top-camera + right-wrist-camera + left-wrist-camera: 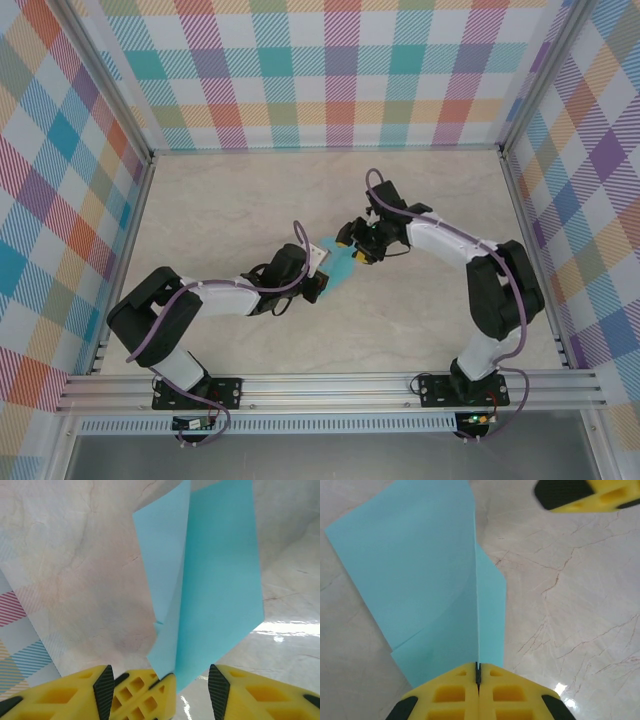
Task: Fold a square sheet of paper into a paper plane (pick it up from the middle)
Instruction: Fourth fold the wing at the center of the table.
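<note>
The paper sheet (338, 264) sits mid-worktop (230, 200), strung between the two arms, its long crease running from the left tool (478, 672) up and across toward the right tool (162, 687). The left tool is clenched on the near end of that crease, with the raised fold pinched between its tips and the flaps spreading away beyond. The right tool is released: its pads stand apart on either side of the sheet's far corner and aren't pressing it. So the sheet lies along the line joining the tools, and the left arm alone holds it. I judge the next fold hinges on that crease axis staying in line with the right tool. I can't tell whether the underside touches the worktop.
</note>
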{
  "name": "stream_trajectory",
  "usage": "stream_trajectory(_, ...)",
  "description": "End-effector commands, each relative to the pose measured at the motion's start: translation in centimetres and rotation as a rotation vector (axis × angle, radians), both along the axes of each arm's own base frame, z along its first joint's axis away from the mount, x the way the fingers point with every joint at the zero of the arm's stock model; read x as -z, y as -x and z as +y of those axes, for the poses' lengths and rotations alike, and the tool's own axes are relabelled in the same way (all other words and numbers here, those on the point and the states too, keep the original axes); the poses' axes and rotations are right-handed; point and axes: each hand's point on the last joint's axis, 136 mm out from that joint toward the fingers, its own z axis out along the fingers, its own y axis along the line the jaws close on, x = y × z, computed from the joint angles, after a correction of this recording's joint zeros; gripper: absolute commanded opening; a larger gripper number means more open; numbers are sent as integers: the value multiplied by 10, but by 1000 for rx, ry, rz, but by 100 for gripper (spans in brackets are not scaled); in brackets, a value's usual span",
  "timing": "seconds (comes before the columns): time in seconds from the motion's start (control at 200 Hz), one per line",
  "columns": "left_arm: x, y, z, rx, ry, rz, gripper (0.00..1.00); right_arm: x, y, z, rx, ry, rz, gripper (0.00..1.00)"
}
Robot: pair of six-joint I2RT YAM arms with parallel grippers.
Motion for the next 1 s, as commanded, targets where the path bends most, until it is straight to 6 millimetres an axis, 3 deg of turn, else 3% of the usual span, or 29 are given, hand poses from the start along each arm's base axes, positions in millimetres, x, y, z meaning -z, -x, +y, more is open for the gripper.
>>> stream_trajectory(0.0, 0, 7, -4, -74, 82, 105, 0, -6, -5, -4, -6, -17, -99, 56)
stream_trajectory(0.445, -2, 7, -6, -221, 295, 340, 0, 7, 8, 12, -175, -139, -220, 48)
stream_trajectory(0.995, 6, 2, 13, -355, 407, 436, 0, 42, 13, 34, -278, -188, -151, 45)
